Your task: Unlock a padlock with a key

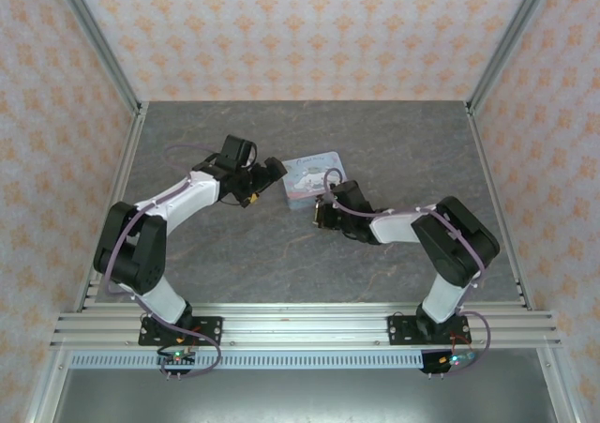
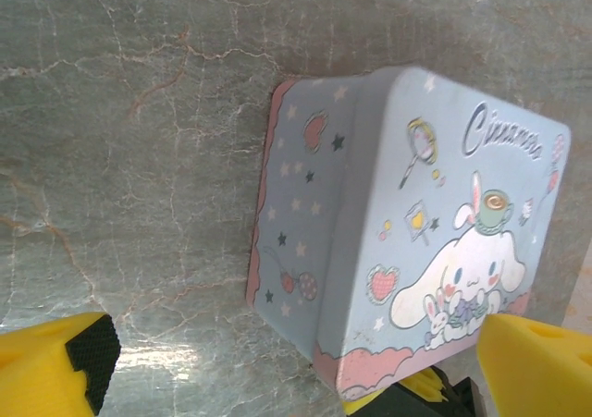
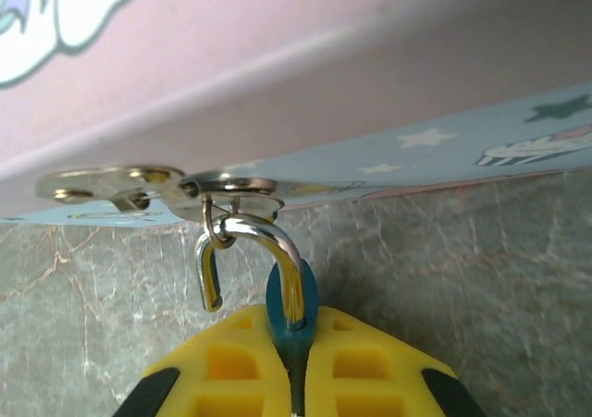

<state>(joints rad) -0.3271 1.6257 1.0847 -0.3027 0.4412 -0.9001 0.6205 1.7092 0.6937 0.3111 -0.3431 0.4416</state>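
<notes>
Right wrist view up close: the right gripper (image 3: 294, 380) has its yellow fingers (image 3: 231, 371) squeezed together on the padlock (image 3: 292, 299), with the dark blue-green body pinched edge-on between them, right under the tin's front edge. The metal shackle (image 3: 264, 237) curves up out of the body. One leg sits in the body and the other end hangs free beside it. The bend of the shackle is hooked through a small ring on the silvery hasp (image 3: 231, 186) fixed to the tin. Behind that is the tin (image 3: 444, 149) itself, pastel blue with little stars and pink above, sitting on the grey marbled table (image 3: 462, 269). Over on the left wrist cam, the left gripper (image 2: 296, 371) is spread wide with nothing in it, one yellow finger in each lower corner of the shot. The tin lies just past them with its cartoon lid facing up, and neither finger touches it. From the top external view, the left gripper sits just beside the tin's left end. The right gripper is tucked against the tin's near edge, and the tin sits around the middle of the table, beyond both arms.
</notes>
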